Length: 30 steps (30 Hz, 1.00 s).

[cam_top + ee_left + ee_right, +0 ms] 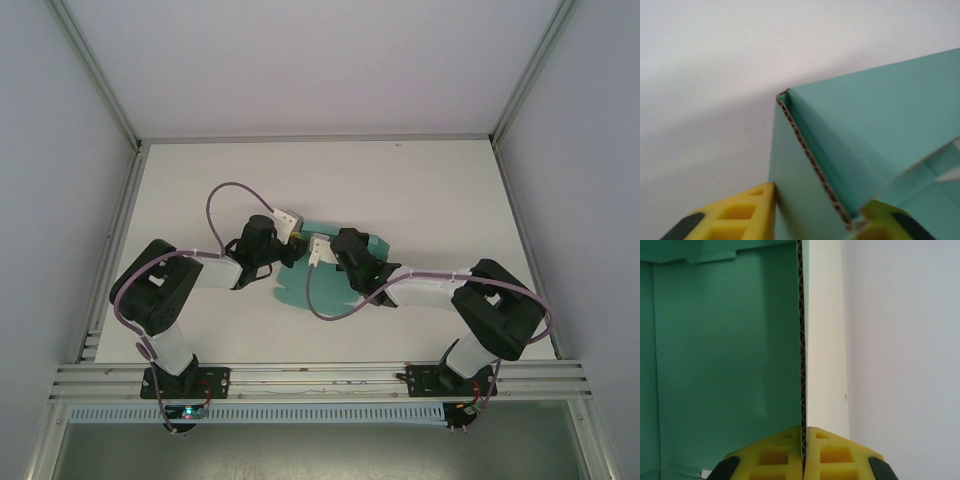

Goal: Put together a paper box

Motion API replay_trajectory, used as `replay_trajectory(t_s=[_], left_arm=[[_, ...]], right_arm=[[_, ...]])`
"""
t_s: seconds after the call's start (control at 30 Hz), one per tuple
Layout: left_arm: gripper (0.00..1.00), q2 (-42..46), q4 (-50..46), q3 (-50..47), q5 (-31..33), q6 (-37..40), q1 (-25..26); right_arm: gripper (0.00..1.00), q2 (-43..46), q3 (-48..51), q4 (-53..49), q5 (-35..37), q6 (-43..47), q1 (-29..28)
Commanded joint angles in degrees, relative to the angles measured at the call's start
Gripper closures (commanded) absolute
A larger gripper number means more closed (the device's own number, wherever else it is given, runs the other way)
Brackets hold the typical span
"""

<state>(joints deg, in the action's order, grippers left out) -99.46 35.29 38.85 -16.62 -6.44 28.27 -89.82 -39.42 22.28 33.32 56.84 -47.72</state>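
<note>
R tool pinching paper box wall | L tool narrow, closing on wall | L arm & R arm bent inward

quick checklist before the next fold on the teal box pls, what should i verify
1. Right gripper clamped on a wall of the paper box: ok, shut on the card's edge.
2. Left gripper astride the doubled-over wall: ok, a yellow finger on each side, closing on the card.
3. Left grip firm enough to pull: not yet, still closing.
4. Box base flat on the table: cannot tell, the arms cover most of it.
5. Wrists apart from each other: cannot tell, they sit very close over the box.
</note>
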Motion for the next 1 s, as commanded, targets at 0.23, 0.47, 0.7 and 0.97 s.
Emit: replay_trajectory(t_s=[0.23,0.47,0.7,0.97], left_arm=[[0.99,-2.8,2.3,1.0,15.6,-1.0,2.0],[0.70,-5.1,-0.2,4.7,10.6,-0.4,2.0],[1.00,-7.5,-1.0,8.1,15.9,-1.1,2.0],[1.00,-7.8,-2.3,7.2,34.0,-3.4,2.6]], right_arm=[[1.00,-1.8,-1.0,-7.1,-6.3,-3.1,-0.4],[1.00,-2.0,-1.3,-7.7,-7.1,-3.4,-0.2],[1.00,-1.9,-1.2,-8.4,-8.6,-4.0,0.0],[1.00,-1.5,-1.5,-9.3,-8.1,-5.0,0.7]])
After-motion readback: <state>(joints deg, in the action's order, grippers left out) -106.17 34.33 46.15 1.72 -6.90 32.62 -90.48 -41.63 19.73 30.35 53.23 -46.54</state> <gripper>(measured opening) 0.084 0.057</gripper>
